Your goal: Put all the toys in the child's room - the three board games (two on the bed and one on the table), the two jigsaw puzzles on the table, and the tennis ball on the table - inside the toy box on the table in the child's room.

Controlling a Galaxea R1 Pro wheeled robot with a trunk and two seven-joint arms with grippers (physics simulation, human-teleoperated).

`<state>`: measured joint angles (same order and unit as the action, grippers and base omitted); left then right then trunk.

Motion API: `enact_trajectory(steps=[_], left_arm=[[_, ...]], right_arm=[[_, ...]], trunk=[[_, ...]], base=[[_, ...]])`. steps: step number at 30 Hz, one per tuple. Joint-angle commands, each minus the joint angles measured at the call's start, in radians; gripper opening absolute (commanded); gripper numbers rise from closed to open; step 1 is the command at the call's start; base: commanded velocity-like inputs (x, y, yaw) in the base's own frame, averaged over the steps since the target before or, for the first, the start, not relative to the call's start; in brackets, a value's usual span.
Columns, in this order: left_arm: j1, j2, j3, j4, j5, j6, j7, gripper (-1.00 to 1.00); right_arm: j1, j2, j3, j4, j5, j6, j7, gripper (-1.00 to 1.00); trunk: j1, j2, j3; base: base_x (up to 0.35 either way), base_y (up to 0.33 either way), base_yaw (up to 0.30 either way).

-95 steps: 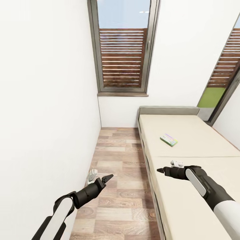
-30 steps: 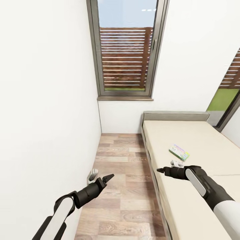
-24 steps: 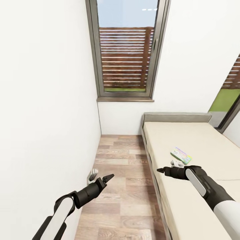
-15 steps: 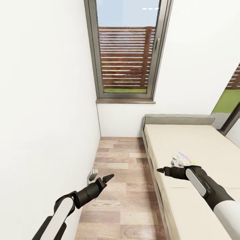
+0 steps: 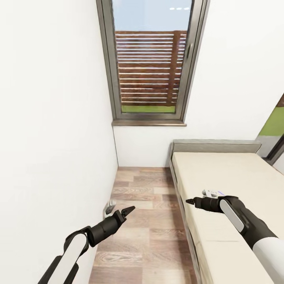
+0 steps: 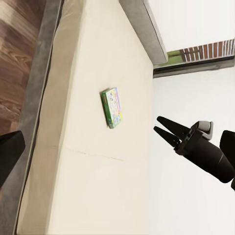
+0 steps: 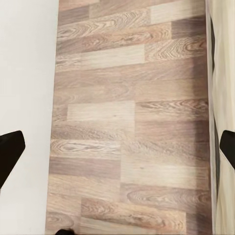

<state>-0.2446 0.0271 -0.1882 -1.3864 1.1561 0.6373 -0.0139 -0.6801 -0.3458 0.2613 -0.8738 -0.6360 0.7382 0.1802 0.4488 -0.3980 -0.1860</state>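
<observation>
The board game (image 6: 112, 107) lies flat, long axis along the bed (image 6: 88, 161); both tools, left (image 5: 129, 209) and right (image 5: 188, 201), gape empty.

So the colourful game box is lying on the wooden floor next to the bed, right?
Not quite. The board game is lying on top of the bed, on the cream mattress, not on the wooden floor. The left wrist view shows it.

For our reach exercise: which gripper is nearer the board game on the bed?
Right. The right gripper hangs over the bed edge beside the board game; the left gripper is across the floor aisle by the wall.
</observation>
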Motion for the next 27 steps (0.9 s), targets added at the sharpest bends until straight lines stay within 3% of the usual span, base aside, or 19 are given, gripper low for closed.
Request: enact_trajectory(steps=[1,27], left_arm=[[-0.001,0.001,0.0,0.0,0.001,0.002,-0.001,1.0],[-0.002,0.001,-0.002,0.001,0.001,0.002,-0.001,1.0]], right_arm=[[-0.001,-0.001,0.002,-0.001,0.004,0.003,0.004,1.0],[-0.001,-0.002,0.0,-0.002,0.003,0.004,0.002,1.0]], trunk=[[0.001,-0.002,-0.002],[0.001,-0.002,-0.002]], base=[[0.335,0.0,0.0],[0.335,0.0,0.0]])
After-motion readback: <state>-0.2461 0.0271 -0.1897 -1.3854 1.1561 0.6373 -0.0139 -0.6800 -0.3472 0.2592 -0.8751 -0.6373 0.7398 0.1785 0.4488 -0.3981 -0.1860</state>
